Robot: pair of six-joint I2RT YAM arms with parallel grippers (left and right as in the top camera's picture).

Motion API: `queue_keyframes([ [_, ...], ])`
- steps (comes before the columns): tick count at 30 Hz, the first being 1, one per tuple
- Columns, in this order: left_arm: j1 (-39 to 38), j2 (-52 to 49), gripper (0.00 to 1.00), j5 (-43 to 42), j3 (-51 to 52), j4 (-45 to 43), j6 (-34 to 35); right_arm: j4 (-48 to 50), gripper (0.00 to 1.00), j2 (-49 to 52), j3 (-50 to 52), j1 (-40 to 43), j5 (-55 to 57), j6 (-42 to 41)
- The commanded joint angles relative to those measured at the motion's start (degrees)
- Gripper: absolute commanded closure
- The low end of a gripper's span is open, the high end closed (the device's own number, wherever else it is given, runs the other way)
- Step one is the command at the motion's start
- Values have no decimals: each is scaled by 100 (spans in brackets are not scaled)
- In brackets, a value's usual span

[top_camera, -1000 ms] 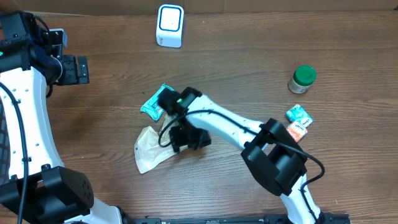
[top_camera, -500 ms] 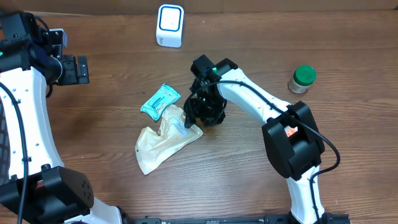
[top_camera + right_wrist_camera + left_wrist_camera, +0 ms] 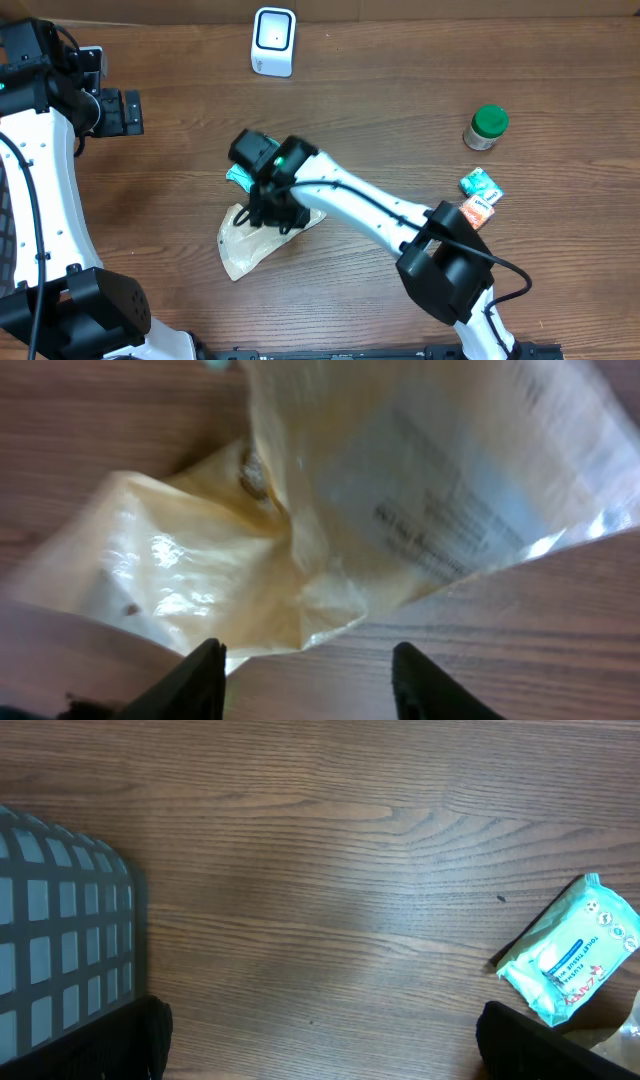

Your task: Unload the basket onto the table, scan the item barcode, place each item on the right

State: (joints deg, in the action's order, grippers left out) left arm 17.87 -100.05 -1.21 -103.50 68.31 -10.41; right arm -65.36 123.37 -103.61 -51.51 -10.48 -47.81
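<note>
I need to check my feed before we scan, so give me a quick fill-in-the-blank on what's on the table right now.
The jar on the right has a ____ lid. The white scanner stands near the ____ edge of the overhead view. The right gripper hangs over the yellowish bag, while the left gripper has its jaws ____.
Missing words: green; top; open.
</note>
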Motion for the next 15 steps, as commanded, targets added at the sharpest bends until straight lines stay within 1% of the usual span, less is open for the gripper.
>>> queue_keyframes([
  [1,-26,2,0,-4,0,2,105,415,43,11,391,-28,656,-929],
  [5,-28,2,0,-4,0,4,105,938,43,13,717,-28,660,-922],
  [6,-28,2,0,-4,0,2,105,984,46,13,798,-26,660,-922],
  [7,-28,2,0,-4,0,2,105,953,56,13,820,-13,664,-892],
  [8,-26,2,0,-4,0,2,105,920,62,13,828,0,664,-772],
  [10,-26,2,0,-4,0,2,105,852,77,13,828,39,638,-297],
  [11,-28,2,0,-4,0,2,105,831,82,13,828,55,634,-107],
  [12,-26,2,0,-4,0,2,105,787,84,13,828,90,638,111],
  [13,-26,2,0,-4,0,2,105,715,96,13,828,160,638,398],
  [15,-26,2,0,-4,0,2,105,597,96,4,804,275,601,684],
])
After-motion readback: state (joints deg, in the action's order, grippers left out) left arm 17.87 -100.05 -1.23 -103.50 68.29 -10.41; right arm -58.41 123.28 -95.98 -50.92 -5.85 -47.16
